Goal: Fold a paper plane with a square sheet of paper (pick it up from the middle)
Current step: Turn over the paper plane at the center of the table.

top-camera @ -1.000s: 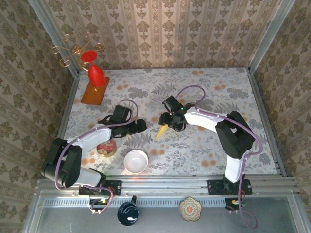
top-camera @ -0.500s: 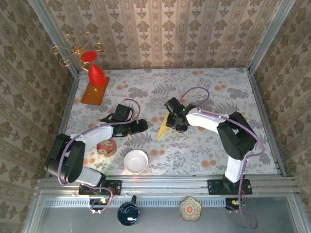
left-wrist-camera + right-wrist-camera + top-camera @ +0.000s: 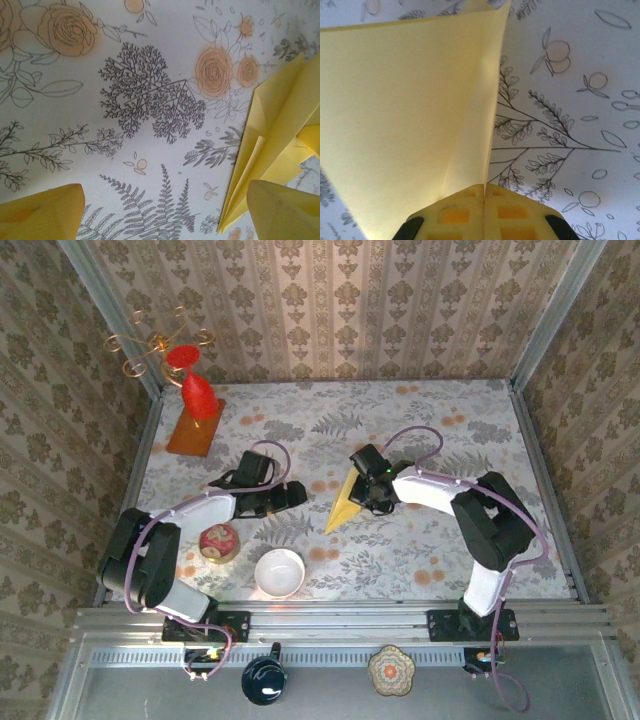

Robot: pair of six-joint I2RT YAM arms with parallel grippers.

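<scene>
At the far left corner of the table (image 3: 440, 550), an orange board (image 3: 190, 438) carries a red ornament (image 3: 197, 392). Nearer the arms, a small red tin (image 3: 218, 542) sits just left of a white bowl (image 3: 279, 572), the two close but apart.

Above the tin and the bowl, the left gripper (image 3: 288, 495) reaches toward the middle of the table. Its wrist view shows its fingers (image 3: 42, 212) spread wide with only flowered cloth between them. They hold nothing, and the plane (image 3: 272, 145) lies off by the right-hand finger.

The plane (image 3: 343, 505) lies at the table's centre, between the two grippers. Its sharp point faces the near edge and its wide end sits under the right gripper (image 3: 363, 490).

From the right wrist, the right gripper (image 3: 484, 192) has its fingers (image 3: 455, 215) pressed together. The plane's (image 3: 410, 125) long fold runs down into the seam where they meet, so they are pinched on the paper. I cannot tell whether the plane rests on the cloth or is lifted.
</scene>
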